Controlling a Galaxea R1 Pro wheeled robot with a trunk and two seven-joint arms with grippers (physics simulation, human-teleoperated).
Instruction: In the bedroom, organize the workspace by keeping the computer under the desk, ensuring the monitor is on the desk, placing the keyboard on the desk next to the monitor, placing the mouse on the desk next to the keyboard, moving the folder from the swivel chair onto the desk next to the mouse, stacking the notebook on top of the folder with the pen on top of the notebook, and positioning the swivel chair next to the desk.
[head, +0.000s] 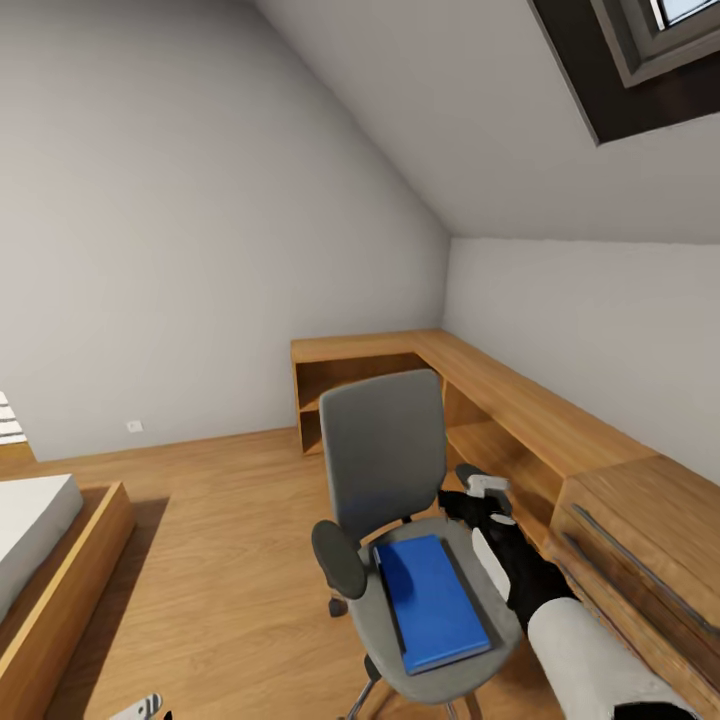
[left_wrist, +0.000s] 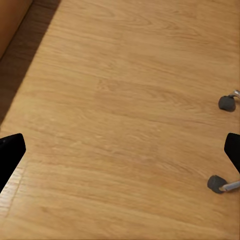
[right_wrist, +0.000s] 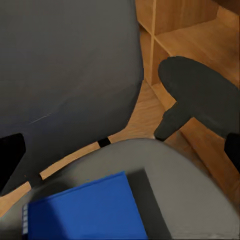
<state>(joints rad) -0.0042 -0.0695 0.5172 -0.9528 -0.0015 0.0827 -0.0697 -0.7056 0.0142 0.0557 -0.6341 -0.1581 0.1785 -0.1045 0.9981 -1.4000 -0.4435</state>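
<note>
The flat bright blue folder (head: 432, 601) lies on the grey seat of the grey-backed swivel chair (head: 384, 452), with what may be a dark notebook edge (right_wrist: 150, 205) beside it. Above the seat's far side hovers the black right gripper (head: 483, 492), jaws spread. The left gripper (left_wrist: 120, 150), jaws parted, hangs over the light wood plank floor (left_wrist: 120, 90) by the chair's castors (left_wrist: 226, 103). Low wooden cabinets (head: 520, 410) stand behind the chair.
</note>
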